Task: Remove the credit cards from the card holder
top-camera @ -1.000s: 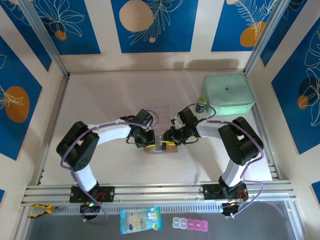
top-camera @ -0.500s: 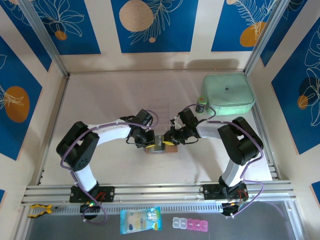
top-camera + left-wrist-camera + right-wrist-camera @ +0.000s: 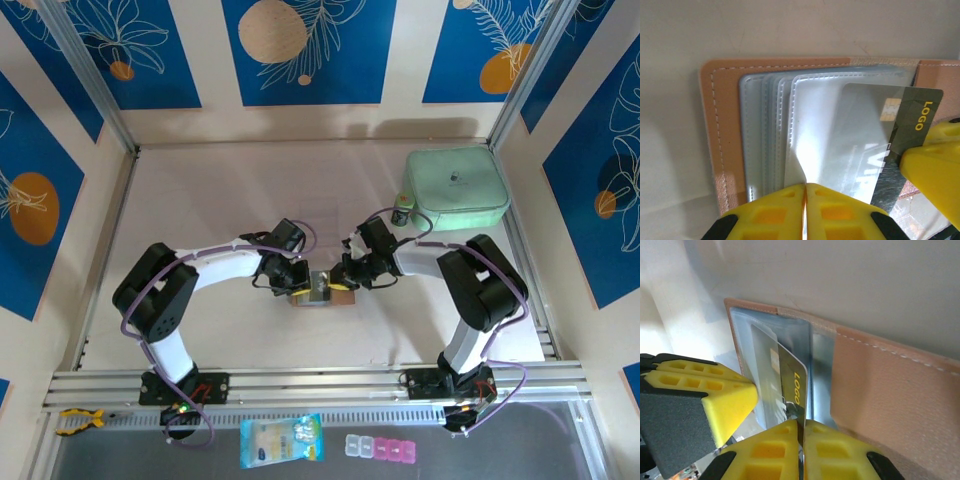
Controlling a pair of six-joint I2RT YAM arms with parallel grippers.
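The right claw (image 3: 803, 432) is pinched shut on the edge of a dark card (image 3: 792, 382) marked LOGO, which sticks partway out of a clear pocket (image 3: 815, 125). The left claw (image 3: 805, 192) is clamped shut on that pocket's near edge. The tan holder (image 3: 722, 125) lies open and flat on the table (image 3: 230, 200) between both arms, well apart from a mint case (image 3: 455, 188).

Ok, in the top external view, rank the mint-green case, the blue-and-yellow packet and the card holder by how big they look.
1. mint-green case
2. blue-and-yellow packet
3. card holder, partly covered, so its place below the packet is less sure
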